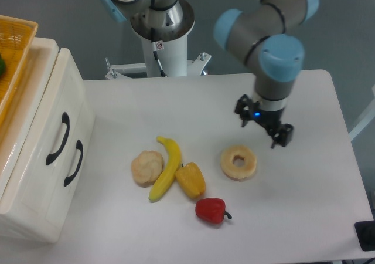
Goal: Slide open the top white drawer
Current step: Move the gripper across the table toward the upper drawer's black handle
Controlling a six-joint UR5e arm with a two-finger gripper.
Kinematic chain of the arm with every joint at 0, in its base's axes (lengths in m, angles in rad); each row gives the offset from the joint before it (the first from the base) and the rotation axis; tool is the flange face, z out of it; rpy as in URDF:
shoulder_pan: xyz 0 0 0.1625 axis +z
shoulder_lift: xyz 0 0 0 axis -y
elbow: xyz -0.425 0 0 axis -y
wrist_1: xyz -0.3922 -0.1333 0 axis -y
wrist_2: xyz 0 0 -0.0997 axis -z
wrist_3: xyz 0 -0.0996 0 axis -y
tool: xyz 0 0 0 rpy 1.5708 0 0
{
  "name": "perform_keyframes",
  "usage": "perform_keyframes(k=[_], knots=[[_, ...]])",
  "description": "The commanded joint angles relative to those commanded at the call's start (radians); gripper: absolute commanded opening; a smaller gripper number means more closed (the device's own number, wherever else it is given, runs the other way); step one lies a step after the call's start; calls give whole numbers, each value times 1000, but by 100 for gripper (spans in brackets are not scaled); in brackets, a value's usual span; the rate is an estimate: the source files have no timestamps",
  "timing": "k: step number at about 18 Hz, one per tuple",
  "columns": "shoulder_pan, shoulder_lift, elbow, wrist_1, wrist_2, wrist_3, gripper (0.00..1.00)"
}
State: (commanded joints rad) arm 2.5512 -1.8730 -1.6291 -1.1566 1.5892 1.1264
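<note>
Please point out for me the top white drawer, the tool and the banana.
top white drawer point(58, 136): fixed camera view, on its curved black handle.
tool point(263, 130): fixed camera view, midway between the fingertips.
banana point(168, 168): fixed camera view, middle of its yellow body.

Bright, even light is falling from overhead, and the white desk is glowing almost washed out. Soft, short shadows are sitting under the banana and the red pepper. The picture is staying sharp throughout, with mild sheen showing on the cabinet.

Yellow banana — red pepper
</note>
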Motion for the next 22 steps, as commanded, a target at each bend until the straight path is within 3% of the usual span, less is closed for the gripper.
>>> perform_keyframes(k=[4, 12, 18, 22], knots=[[-74, 17, -1, -8, 3, -80, 100], [-241, 17, -8, -21, -9, -480, 100], [-339, 34, -5, -21, -129, -626, 100], [-387, 63, -5, -61, -164, -651, 100]])
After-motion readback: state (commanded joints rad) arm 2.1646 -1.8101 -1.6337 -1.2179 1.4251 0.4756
